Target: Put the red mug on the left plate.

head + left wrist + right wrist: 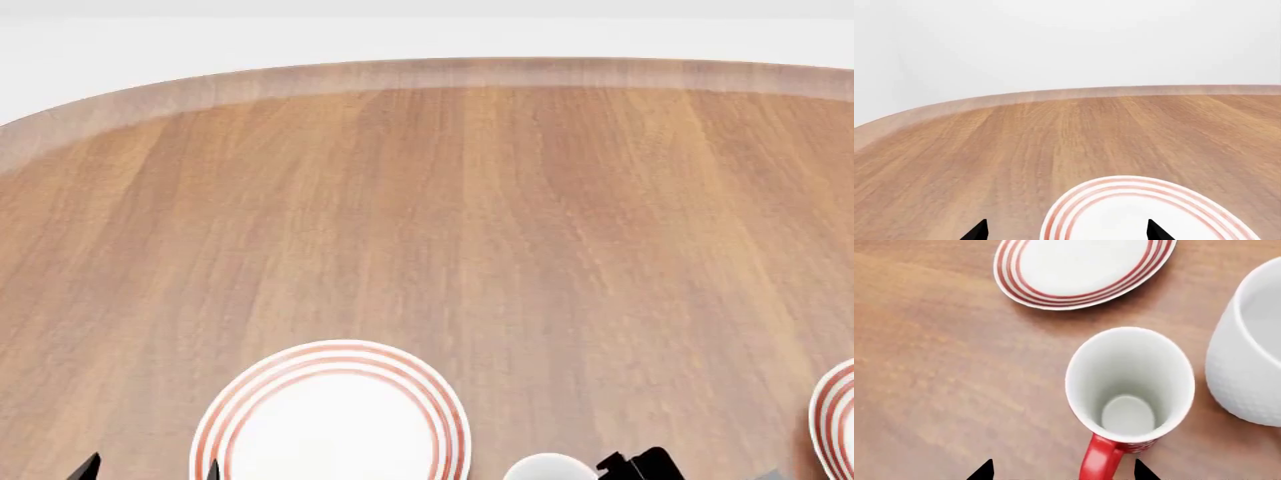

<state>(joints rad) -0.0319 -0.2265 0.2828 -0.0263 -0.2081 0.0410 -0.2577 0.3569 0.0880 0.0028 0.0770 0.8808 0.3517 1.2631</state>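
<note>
The right gripper (1061,472) was seen spread open in the right wrist view, only its two dark fingertips (983,471) poking in, with the red mug (1129,390) sitting upright just ahead of them and its red handle (1099,460) pointing back into the gap between the tips, though no contact could be made out. The mug's white inside was looked straight down into. Past the mug, farther from the gripper, the right plate (1081,270) was laid flat on the wooden table (934,365), near the mug but not touching it. A bigger white mug (1247,350) was parked close off to one side of the red one, so room was pretty tight there, while bare wood was left open on the other side. The left gripper (1066,231) was also held open, hovering at the near rim of the left plate (1121,187), with a wide stretch of empty tabletop ahead of it out to the curved far edge (1054,95). In the head view the plate (334,355) was cut off low in frame, and the right ringed plate (834,410) was barely caught at the right edge, well apart from it.
</note>
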